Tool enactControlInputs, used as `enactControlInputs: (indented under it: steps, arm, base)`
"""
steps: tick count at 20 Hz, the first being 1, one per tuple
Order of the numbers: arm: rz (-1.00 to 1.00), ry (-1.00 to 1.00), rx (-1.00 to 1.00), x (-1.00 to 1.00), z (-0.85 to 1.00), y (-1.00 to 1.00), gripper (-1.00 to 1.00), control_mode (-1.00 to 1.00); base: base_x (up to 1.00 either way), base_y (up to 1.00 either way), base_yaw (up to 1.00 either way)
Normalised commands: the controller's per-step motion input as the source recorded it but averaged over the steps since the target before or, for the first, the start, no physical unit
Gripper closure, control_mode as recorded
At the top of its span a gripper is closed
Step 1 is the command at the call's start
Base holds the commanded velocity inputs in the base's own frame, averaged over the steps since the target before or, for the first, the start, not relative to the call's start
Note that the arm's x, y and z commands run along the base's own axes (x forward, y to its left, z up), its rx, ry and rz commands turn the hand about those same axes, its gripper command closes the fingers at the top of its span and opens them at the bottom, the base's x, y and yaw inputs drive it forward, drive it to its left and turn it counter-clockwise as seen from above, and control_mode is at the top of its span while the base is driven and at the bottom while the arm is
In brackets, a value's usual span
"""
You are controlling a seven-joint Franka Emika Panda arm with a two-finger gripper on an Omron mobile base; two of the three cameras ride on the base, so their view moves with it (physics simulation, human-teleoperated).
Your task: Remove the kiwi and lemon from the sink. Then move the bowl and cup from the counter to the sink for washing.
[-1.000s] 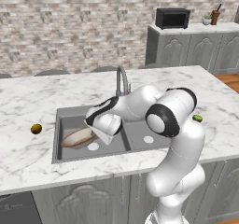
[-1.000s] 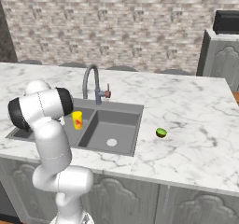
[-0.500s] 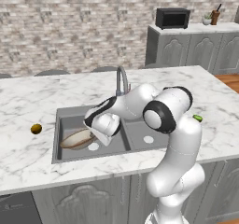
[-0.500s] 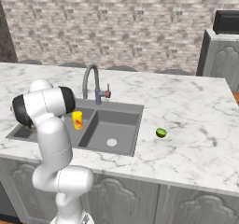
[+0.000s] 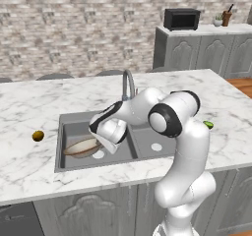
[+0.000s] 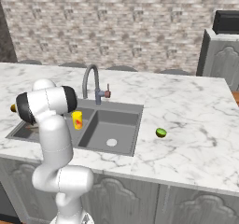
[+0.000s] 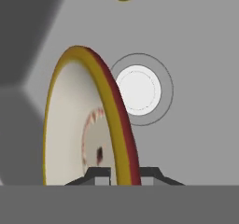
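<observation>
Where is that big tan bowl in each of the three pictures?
Left base view: the bowl sits low in the left basin of the sink, just left of the gripper.
Right base view: I cannot make it out; the arm covers that basin.
Hand view: the bowl stands edge-on at left centre, its rim between the fingertips.
Shared landmark: the pale round drain beside the bowl.

Dark grey sink (image 5: 142,144), white grey-veined marble counter (image 5: 29,102), tan brown-rimmed bowl (image 5: 81,147), yellow cup (image 6: 77,120) with seemingly red-orange mark.
</observation>
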Motion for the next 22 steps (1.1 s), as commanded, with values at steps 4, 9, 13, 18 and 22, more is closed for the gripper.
enactControlInputs:
  steps: [4, 9, 13, 18, 22]
  arm:
    - [0.0, 0.0, 0.0, 0.04, -0.08, 0.06, 1.0, -1.0]
    - [0.0, 0.0, 0.0, 0.0, -0.09, 0.09, 1.0, -1.0]
    - [0.0, 0.0, 0.0, 0.0, -0.09, 0.1, 1.0, -1.0]
    - [0.0, 0.0, 0.0, 0.03, -0.1, 0.08, 1.0, -1.0]
    - [0.0, 0.0, 0.0, 0.01, -0.08, 0.01, 1.0, -1.0]
  base:
    - [0.0, 0.0, 0.0]
    - [0.0, 0.0, 0.0]
    - [0.0, 0.0, 0.0]
    - [0.0, 0.0, 0.0]
    - [0.0, 0.0, 0.0]
